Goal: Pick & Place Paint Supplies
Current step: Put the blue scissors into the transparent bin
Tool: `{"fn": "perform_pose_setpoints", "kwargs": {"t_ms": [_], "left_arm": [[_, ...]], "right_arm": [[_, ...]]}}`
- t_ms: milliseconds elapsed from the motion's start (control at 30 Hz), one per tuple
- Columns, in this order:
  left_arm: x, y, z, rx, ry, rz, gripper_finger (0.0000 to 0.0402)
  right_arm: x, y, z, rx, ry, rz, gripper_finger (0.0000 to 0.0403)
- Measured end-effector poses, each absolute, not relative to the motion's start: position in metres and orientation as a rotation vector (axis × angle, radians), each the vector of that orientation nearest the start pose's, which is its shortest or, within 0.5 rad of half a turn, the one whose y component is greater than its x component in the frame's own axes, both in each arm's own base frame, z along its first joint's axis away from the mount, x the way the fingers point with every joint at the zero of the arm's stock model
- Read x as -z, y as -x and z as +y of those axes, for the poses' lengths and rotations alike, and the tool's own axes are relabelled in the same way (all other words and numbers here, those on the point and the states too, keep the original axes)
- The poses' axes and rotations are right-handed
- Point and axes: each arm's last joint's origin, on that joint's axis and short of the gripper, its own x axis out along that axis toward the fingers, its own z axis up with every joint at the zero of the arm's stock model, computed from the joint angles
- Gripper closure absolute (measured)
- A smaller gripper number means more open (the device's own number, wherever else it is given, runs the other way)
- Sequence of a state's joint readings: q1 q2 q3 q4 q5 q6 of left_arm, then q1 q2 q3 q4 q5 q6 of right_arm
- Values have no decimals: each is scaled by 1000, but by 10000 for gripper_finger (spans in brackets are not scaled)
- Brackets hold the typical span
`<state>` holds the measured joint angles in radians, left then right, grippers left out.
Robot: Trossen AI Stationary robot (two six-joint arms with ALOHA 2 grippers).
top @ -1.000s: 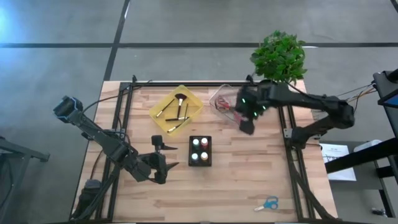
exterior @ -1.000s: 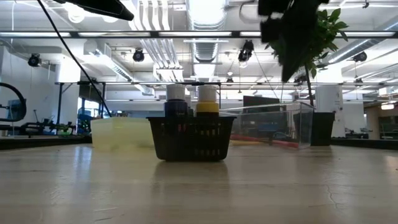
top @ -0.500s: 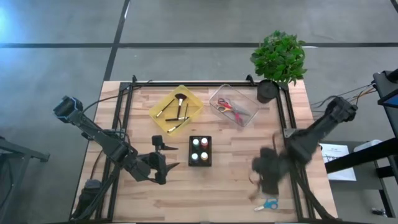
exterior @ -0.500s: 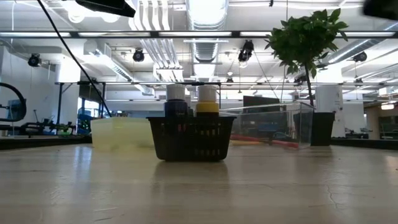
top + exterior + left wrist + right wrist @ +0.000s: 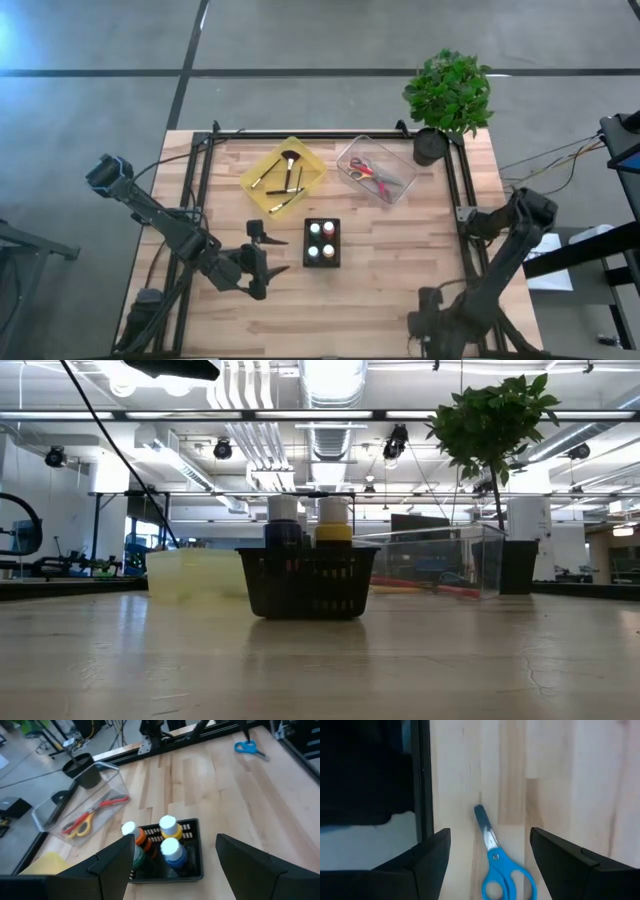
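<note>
**Right gripper moving over the blue scissors, jaws wide**

The right gripper (image 5: 487, 865) is seen low at the near edge of the light wooden plank surface (image 5: 380, 260), jaws spread open with nothing held. Between its dark fingers (image 5: 422, 865) the blue-handled scissors (image 5: 497, 865) are framed, lying flat on the wood with the closed blades pointing away from the wrist, close beside the black frame rail (image 5: 422, 780). Whether anything is touched can't be made out.

The left gripper (image 5: 262, 262) is held above the surface just beside the small black mesh basket (image 5: 321, 243), jaws open and empty too. Four small paint bottles (image 5: 160, 840) are stood upright in that basket.

Farther back, the yellow plastic tray (image 5: 283, 172) is loaded with thin dark-handled brushes (image 5: 285, 180), one of them wide-bristled. Next to it, the clear plastic bin (image 5: 377, 168) is holding the red-handled scissors (image 5: 107, 803) and the yellow-handled scissors (image 5: 80, 827). A leafy green plant in a dark pot (image 5: 447, 95) is set at the far right corner.
</note>
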<state>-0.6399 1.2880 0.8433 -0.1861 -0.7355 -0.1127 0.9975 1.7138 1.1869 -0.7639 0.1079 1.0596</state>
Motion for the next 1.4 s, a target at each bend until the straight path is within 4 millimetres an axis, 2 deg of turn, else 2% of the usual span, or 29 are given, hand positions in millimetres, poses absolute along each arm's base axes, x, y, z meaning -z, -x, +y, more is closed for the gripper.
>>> {"fn": "perform_pose_setpoints", "kwargs": {"t_ms": [200,500,967,1100,1400], "left_arm": [[-247,-228,-146,-109,-286,499,115],[-243,-230,-149,-101,-284,506,115],[-244,-230,-149,-97,-276,497,115],[-244,-230,-149,-97,-276,497,115],[-244,-231,-149,-97,-274,494,115]], "right_arm": [[-177,-192,292,-120,-66,1373,131],[-152,-192,301,-93,5,1475,131],[-143,-186,304,-47,-4,1488,134],[-142,-186,303,-48,-8,1486,168],[-141,-186,302,-74,24,1486,300]]}}
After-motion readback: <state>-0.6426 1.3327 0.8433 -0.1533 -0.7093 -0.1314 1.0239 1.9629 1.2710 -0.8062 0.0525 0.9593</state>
